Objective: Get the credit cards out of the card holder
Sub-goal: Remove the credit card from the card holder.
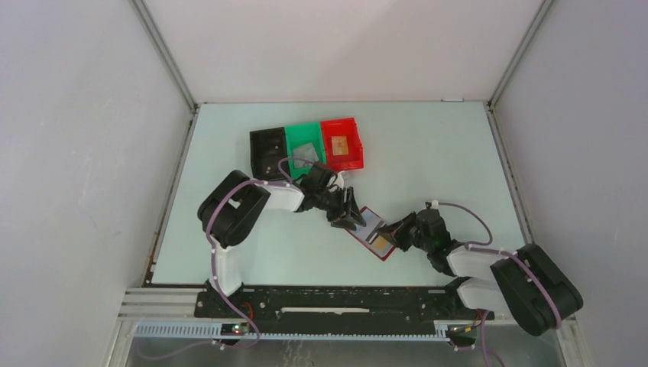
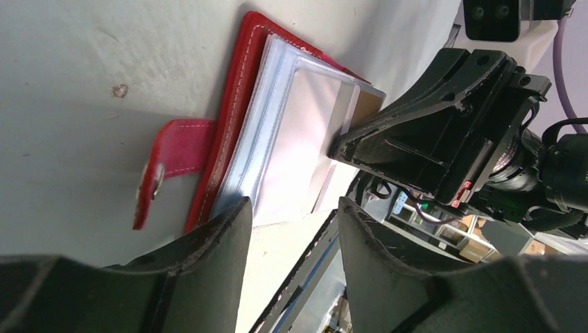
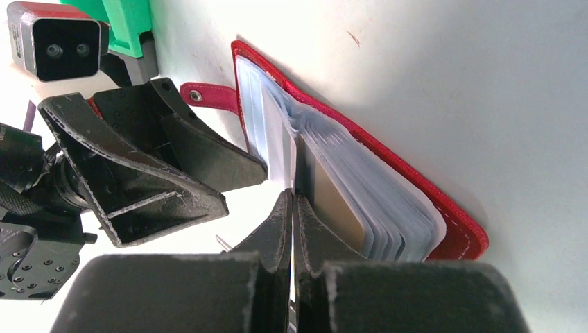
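The card holder lies open on the table, near the middle, with its clear sleeves fanned upward and its strap tab flat on the far-left side. The left gripper hangs at that far-left edge with its jaws parted, and the sleeves' edge sits just beyond its fingertips. The right gripper meets the holder from the near right, its fingers pressed together with the tips among the sleeves. I cannot tell whether a leaf is caught between them. A tan card sits in a sleeve just beside those tips. Black, green and red bins stand farther back.
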Controlling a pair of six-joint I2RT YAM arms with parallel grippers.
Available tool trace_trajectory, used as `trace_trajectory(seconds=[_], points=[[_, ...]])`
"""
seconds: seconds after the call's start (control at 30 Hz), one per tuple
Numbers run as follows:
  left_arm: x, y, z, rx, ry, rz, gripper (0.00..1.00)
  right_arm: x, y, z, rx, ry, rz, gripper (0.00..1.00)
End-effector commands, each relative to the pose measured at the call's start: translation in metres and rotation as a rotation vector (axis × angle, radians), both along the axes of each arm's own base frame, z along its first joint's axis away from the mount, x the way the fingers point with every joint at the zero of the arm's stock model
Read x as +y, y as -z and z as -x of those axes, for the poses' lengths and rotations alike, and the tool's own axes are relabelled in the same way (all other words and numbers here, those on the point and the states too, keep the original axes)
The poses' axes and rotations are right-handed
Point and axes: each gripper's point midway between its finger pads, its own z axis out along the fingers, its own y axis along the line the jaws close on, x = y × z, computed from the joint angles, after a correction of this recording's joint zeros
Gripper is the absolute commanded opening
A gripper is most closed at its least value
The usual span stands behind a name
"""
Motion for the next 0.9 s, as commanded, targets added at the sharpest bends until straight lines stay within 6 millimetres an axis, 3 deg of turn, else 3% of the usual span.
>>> trace_trajectory(seconds=[0.0,0.4,0.87], points=[[0.0061,0.0203,-0.0031,0.006,-0.019,-0.078,0.56,-0.0154,0.021,0.0171,0.065,0.017,0.077,0.0],[0.0074,0.0213,-0.004,0.007,-0.024,-0.082,0.56,-0.0158,0.0199,0.0168,0.056,0.025,0.062,0.12],[0.0077,0.0213,-0.0032,0.006,-0.02,-0.08,0.56,-0.0159,0.0188,0.016,0.048,0.032,0.053,0.17]])
